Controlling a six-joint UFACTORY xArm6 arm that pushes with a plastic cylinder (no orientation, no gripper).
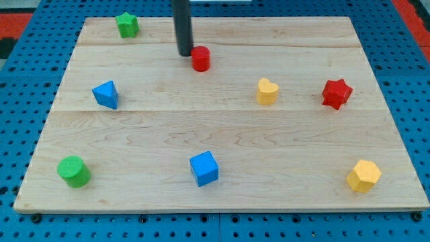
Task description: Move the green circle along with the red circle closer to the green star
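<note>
With my tip (185, 54) set just left of the red circle (201, 59), bare and holding nothing, it should be brought round to the circle's right before a leftward push toward the green star (126, 25), the green circle (73, 171) being fetched afterwards from bottom left.

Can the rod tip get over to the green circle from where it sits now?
Probably yes. My tip sits just left of the red circle near the view's top. The green circle lies bottom left; only the blue triangle block stands near that path, and it looks easily skirted.
</note>
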